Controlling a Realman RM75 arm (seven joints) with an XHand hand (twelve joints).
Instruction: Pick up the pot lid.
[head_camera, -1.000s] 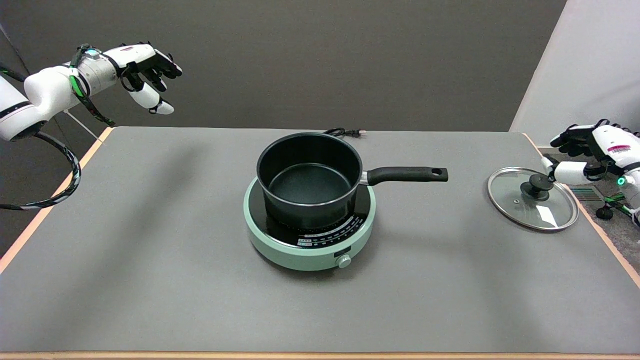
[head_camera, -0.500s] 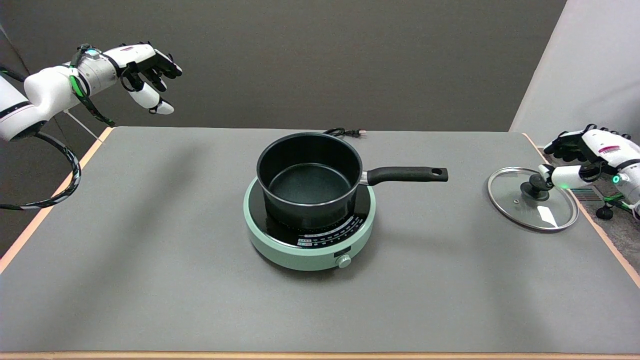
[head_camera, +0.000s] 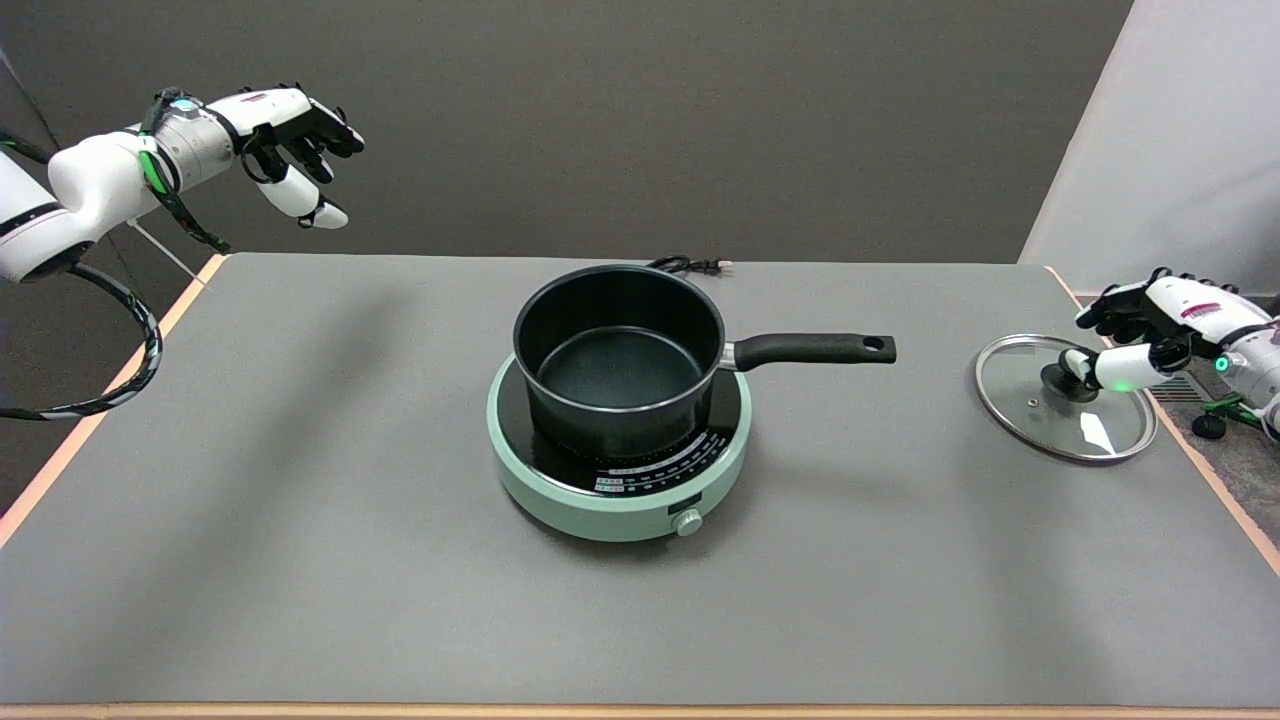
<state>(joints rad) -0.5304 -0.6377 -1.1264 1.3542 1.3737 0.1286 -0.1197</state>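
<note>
A round glass pot lid (head_camera: 1040, 415) with a metal rim and a black knob (head_camera: 1058, 381) lies flat on the grey table near its right edge. My right hand (head_camera: 1140, 335) hovers just over the lid from the right, fingers spread. Its white thumb lies right over the knob, and I cannot tell whether it touches. The other fingers stay above and behind the knob, holding nothing. A black saucepan (head_camera: 620, 355) stands open on the green induction cooker (head_camera: 620, 450) at the table's middle, its handle pointing toward the lid.
The table's right edge (head_camera: 1215, 480) runs close beside the lid. A black power cord (head_camera: 690, 265) lies behind the pot. The idle left hand (head_camera: 295, 140) hangs in the air at the upper left.
My right hand has moved left and slightly down, bringing its thumb over the lid's knob. The lid, pot and left arm have stayed still.
</note>
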